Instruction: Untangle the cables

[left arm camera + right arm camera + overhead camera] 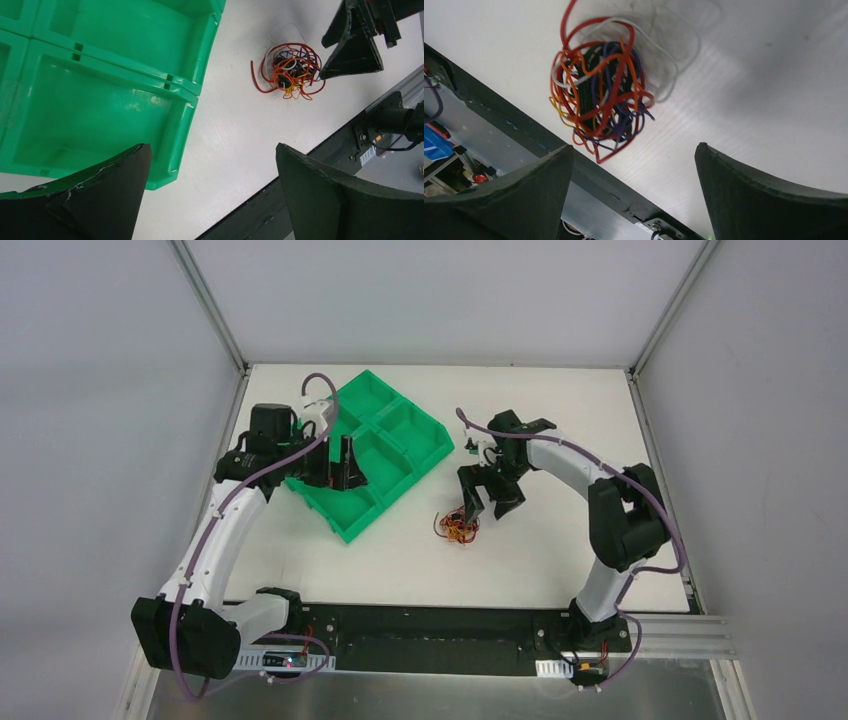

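The cables (458,527) lie as a small tangled ball of red, orange, yellow, black, white and purple wires on the white table, in front of the green tray. The ball also shows in the left wrist view (291,70) and in the right wrist view (601,95). My right gripper (488,503) is open and empty, hovering just behind and right of the ball, fingers (754,195) pointing down. My left gripper (343,468) is open and empty above the tray's near compartments, its fingers (95,200) wide apart.
A green tray (425,455) with several empty compartments lies tilted at the back left of the table; it also shows in the left wrist view (187,120). A black rail (430,625) runs along the table's near edge. Grey walls enclose the table.
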`<state>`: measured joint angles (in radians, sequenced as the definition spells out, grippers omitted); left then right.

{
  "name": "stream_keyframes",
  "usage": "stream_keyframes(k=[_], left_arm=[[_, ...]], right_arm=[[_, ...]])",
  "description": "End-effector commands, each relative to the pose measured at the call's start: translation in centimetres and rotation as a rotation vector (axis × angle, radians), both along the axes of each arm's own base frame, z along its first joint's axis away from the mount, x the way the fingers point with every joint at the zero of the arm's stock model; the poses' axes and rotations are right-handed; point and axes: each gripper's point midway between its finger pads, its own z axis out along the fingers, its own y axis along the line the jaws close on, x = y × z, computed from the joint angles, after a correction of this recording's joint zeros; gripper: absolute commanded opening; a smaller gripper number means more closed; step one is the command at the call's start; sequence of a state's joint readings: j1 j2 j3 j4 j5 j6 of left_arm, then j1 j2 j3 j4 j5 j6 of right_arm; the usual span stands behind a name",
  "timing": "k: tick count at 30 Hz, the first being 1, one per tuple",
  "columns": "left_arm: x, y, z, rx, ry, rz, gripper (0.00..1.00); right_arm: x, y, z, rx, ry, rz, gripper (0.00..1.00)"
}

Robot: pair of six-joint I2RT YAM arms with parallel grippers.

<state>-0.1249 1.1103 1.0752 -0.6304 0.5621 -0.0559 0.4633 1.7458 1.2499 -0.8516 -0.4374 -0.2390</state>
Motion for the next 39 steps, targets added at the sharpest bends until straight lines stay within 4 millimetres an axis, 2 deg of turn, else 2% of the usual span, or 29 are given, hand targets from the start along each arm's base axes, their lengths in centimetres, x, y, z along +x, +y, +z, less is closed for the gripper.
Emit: stream_keyframes(k=[1,5,8,10,11,16,19,23,27,29,31,33,34,35,36,37,39], left_arm=[[0.0,-2.1,0.1,-0.061,-0.037,-0.055,1.00],[0.0,-3.2,-0.5,-0.067,-0.017,-0.084,1.00],[-0.1,-4.2,-1.1,-0.066,0.009,-0.115,0.99],[-0.5,-5.3,-1.6,-0.072,0.028,-0.157,0.95],[-0.7,-5.9,-1.7,-0.078,0.034,-0.180,0.94],[-2.3,-10.2,-1.2,-0.128,-0.038,-0.357,0.97],[-3.2,-12.7,-0.4,-0.159,-0.100,-0.464,0.99],[-3.7,-16.0,1.2,-0.178,-0.161,-0.584,0.99],[-4.6,-19.5,3.2,-0.196,-0.230,-0.696,0.99],[-5.0,-20.9,3.6,-0.197,-0.239,-0.721,0.97],[-5.1,-21.9,3.9,-0.221,-0.214,-0.725,0.83],[-4.9,-22.4,4.2,-0.246,-0.186,-0.707,0.62],[-4.9,-22.5,4.3,-0.254,-0.182,-0.701,0.50],[-5.0,-22.5,4.4,-0.259,-0.185,-0.702,0.33],[-5.3,-22.3,4.4,-0.264,-0.188,-0.708,0.12],[-5.6,-22.1,4.3,-0.264,-0.188,-0.710,0.00],[-6.3,-21.4,3.9,-0.255,-0.184,-0.712,0.00]], right_arm=[[1.2,3.4,0.6,0.081,0.011,0.002,0.93],[0.1,4.5,-0.9,0.094,0.094,0.034,0.80],[-0.6,4.6,-1.3,0.122,0.129,0.051,0.40],[-0.6,4.7,-0.5,0.150,0.113,0.060,0.05],[-0.5,4.8,0.5,0.179,0.094,0.057,0.00],[-0.9,5.0,7.7,0.384,-0.006,0.057,0.00],[-2.3,4.8,11.2,0.475,-0.053,0.090,0.00],[-4.2,4.6,14.6,0.570,-0.117,0.138,0.00],[-4.8,4.8,16.5,0.627,-0.159,0.147,0.00],[-5.0,4.9,17.3,0.646,-0.166,0.150,0.00],[-5.2,4.9,17.6,0.656,-0.167,0.152,0.00],[-5.3,4.7,17.6,0.654,-0.169,0.147,0.00],[-5.3,4.4,17.5,0.653,-0.170,0.138,0.00],[-5.2,4.1,17.4,0.652,-0.173,0.128,0.00],[-5.1,3.7,17.4,0.649,-0.173,0.112,0.00],[-4.8,3.3,17.4,0.648,-0.179,0.092,0.00],[-3.8,2.1,17.3,0.629,-0.199,0.041,0.00]])
